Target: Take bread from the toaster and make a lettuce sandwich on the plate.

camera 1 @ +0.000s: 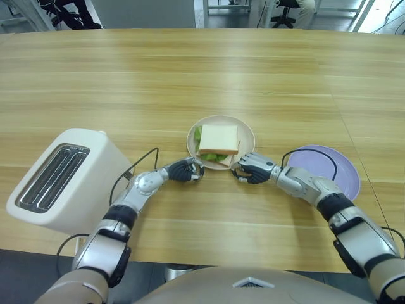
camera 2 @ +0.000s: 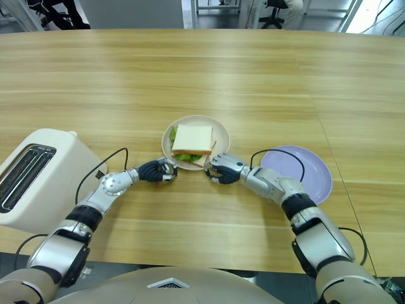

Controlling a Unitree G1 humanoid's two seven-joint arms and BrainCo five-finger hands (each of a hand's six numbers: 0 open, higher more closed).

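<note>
Left hand [camera 1: 185, 170] and right hand [camera 1: 252, 169], both clenched empty, flank the plate [camera 1: 247, 135], whose lettuce [camera 1: 214, 156] lies mostly hidden under bread [camera 1: 219, 136].

I see a desk [camera 1: 190, 69] of pale wood, grained, with a soft sheen; the near-left toaster [camera 1: 95, 171] has a matt cream shell; the purple plate [camera 1: 345, 174] looks smooth.

Both eyes look from the robot's head forward and down at the bench [camera 1: 190, 76], from close above its front edge. They share almost the whole scene; the right eye view cuts the toaster [camera 2: 38, 183] at its left edge.
</note>
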